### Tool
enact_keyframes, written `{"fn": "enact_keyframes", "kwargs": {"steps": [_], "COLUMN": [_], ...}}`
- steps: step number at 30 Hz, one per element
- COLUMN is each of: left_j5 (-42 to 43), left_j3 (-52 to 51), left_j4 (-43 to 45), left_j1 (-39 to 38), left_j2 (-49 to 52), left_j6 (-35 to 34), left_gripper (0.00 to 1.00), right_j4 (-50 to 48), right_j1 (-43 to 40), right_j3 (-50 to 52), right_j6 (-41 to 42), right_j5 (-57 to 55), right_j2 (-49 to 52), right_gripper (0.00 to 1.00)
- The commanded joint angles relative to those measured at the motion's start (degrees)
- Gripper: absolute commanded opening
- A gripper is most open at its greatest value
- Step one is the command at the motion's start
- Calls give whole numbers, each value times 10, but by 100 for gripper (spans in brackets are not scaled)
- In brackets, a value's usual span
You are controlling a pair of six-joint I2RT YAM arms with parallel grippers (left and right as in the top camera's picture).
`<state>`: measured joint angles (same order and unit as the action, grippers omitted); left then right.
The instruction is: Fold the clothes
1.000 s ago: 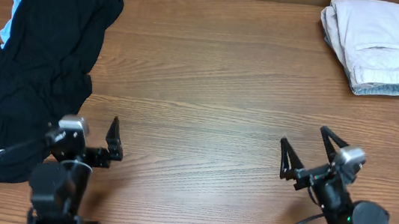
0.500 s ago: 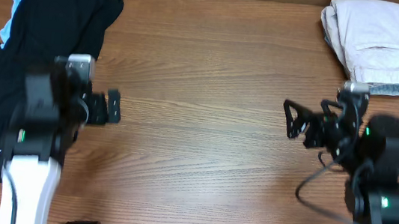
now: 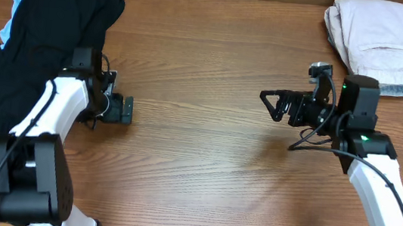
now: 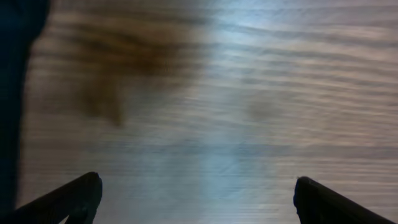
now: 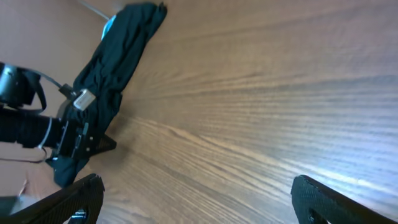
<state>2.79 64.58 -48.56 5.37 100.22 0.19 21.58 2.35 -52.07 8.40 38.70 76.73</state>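
Approach step, nothing grasped: I have left gripper [image 3: 127, 111] and right gripper [image 3: 267, 105] both spread empty over table [image 3: 196, 158]; next I need 1 edge of black clothes [image 3: 31, 71].

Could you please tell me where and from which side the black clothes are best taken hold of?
Probably grip the black clothes at their rumpled edge facing the table centre, where raised folds give fingers something to pinch. The open left gripper sits right beside that edge, so coming down from above there looks simplest.
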Motion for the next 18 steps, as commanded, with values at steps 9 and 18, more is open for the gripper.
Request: {"fn": "enact_keyframes", "kwargs": {"steps": [9, 18], "left_j5": [-186, -147], "left_j3": [129, 128], "left_j4": [-4, -23], "left_j1": [81, 107], "left_j2": [-4, 26], "left_j6": [7, 14], "left_gripper": [100, 87], "right_j4": [-5, 10], "right_j1": [3, 3], "right_j3": [-12, -12], "right_j6": [2, 2], "right_j5": [-32, -63], "right_j2": [39, 39], "right_gripper": [100, 100]}}
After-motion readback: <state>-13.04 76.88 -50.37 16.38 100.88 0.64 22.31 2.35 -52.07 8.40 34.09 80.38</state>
